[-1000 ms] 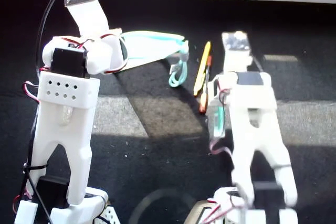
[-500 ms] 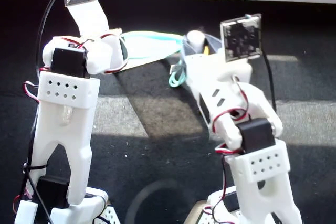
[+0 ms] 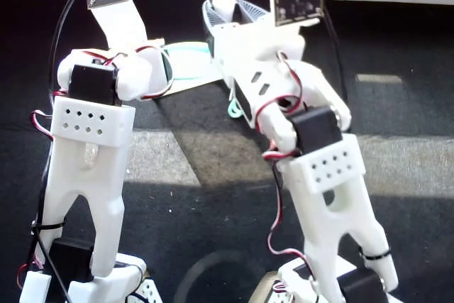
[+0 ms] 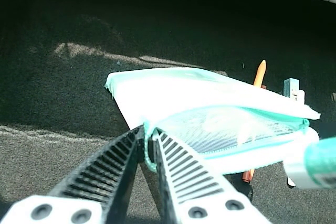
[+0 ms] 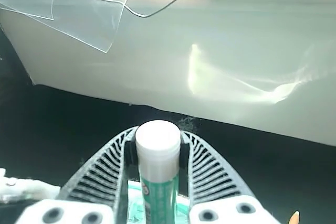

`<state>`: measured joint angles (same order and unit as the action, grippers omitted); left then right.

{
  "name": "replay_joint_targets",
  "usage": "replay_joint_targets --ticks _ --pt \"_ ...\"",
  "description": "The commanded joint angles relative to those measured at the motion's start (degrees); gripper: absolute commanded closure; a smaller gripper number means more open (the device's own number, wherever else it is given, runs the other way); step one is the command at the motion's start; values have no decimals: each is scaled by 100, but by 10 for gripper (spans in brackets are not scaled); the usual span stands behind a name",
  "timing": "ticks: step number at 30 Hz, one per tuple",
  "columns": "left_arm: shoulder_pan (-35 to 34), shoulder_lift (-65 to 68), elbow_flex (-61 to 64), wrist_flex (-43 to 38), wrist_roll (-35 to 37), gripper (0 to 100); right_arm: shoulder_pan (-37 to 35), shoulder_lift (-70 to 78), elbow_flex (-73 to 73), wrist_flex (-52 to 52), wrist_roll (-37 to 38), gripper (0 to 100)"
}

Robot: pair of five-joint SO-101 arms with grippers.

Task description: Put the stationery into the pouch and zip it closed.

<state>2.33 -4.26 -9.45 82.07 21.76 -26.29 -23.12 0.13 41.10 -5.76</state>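
Note:
A white mesh pouch [image 4: 226, 124] with teal trim lies on the dark mat, its mouth gaping open. My left gripper [image 4: 147, 134] is shut on the pouch's near edge. In the high view the pouch [image 3: 188, 62] shows between the two arms, with its teal loop [image 3: 236, 109] beside it. My right gripper [image 5: 157, 140] is shut on a glue stick [image 5: 157, 153] with a white cap and green body. It is held above the far end of the pouch [image 3: 221, 6]. An orange pencil [image 4: 259, 72] lies behind the pouch.
A white wall [image 5: 210, 66] runs along the far edge of the black mat [image 3: 397, 47]. A small white-and-blue item [image 4: 292, 88] sits beside the pencil. The right arm [image 3: 298, 118] covers the spot where the pens lie. A sunlit grey strip [image 3: 163, 157] crosses the mat.
The right arm has swung up and to the left with the glue stick, from beside the pens to above the pouch's far end. The left arm has kept still.

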Motion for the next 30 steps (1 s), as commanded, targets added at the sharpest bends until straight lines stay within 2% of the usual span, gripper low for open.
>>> replay_joint_targets --ticks 1,6,13,19,24,26,30 --pt "-13 277 84 26 62 991 -57 251 -303 -242 -62 993" --pt "92 233 31 141 70 991 -57 611 -303 -286 -62 993" --pt "215 224 22 141 70 991 -57 1007 -303 -927 -53 993" --pt "180 268 -154 220 70 991 -136 1218 -233 -884 -44 993" --pt "180 277 -154 202 70 991 -286 1191 -295 -312 -26 991" --pt "180 277 -154 193 70 991 -312 1191 -295 119 -26 951" --pt "171 277 -145 193 70 991 -391 1200 -286 840 -35 762"
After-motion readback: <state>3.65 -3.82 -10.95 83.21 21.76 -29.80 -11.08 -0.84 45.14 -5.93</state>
